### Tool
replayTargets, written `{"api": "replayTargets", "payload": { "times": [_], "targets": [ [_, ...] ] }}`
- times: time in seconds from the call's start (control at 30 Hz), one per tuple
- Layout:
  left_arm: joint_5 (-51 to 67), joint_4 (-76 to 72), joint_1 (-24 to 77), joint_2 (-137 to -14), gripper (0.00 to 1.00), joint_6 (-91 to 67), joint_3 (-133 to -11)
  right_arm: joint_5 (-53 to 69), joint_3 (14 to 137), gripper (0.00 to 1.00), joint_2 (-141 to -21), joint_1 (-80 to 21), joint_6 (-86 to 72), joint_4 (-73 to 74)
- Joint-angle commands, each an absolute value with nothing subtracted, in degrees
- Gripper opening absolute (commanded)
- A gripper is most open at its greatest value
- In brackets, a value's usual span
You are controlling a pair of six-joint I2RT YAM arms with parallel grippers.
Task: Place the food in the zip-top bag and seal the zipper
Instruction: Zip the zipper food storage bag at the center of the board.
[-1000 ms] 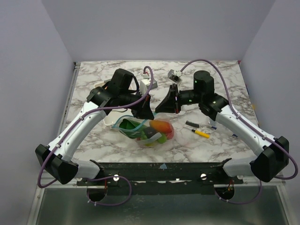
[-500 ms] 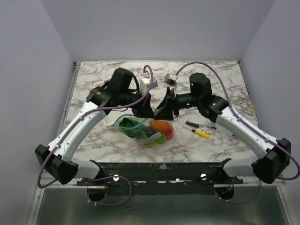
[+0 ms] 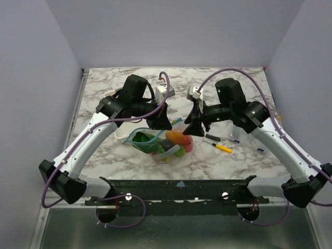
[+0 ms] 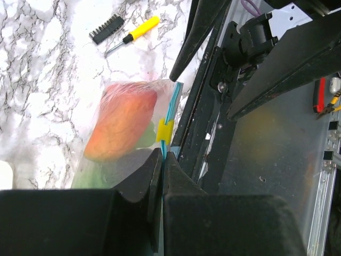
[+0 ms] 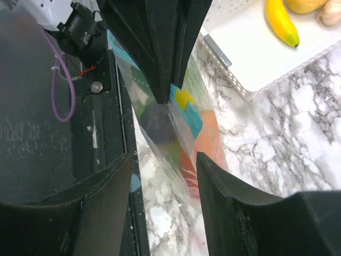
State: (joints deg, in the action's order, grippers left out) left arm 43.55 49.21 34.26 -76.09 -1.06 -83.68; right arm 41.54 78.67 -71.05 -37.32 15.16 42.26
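Plain pale lavender-grey walls (image 3: 171,31) close in the scene on the left, far and right sides, under soft, even light. The surface (image 3: 119,83) is white marble-patterned with grey veins. A black rail (image 3: 176,187) runs along its near edge, with a dull metal panel (image 3: 171,231) nearer still.

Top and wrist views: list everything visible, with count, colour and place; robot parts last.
zip-top bag: one, clear, centre of the table
zipper: one, light blue, with a yellow slider, along the bag's mouth
food: several, orange-red and green, inside the bag
basket: one, white, beside the bag
banana: one, yellow, in the basket
screwdriver: one, yellow-black, right of the bag
bit holder: one, black, beside the screwdriver
left tool: one, black, shut on the zipper
right tool: one, black, open, close to the bag
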Motion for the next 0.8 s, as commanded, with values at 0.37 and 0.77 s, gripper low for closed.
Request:
{"api": "replayTargets", "payload": {
  "times": [0.37, 0.77],
  "targets": [
    [44.7, 47.5, 35.9, -74.5, 0.0, -0.4, -84.4, 47.2, 98.6, 0.42, -86.1, -37.4, 29.8, 60.8],
    [45.4, 47.5, 35.9, -75.4, 0.0, -0.4, -85.0, 49.8, 98.3, 0.24, -86.8, -37.4, 30.6, 60.1]
  ]
}}
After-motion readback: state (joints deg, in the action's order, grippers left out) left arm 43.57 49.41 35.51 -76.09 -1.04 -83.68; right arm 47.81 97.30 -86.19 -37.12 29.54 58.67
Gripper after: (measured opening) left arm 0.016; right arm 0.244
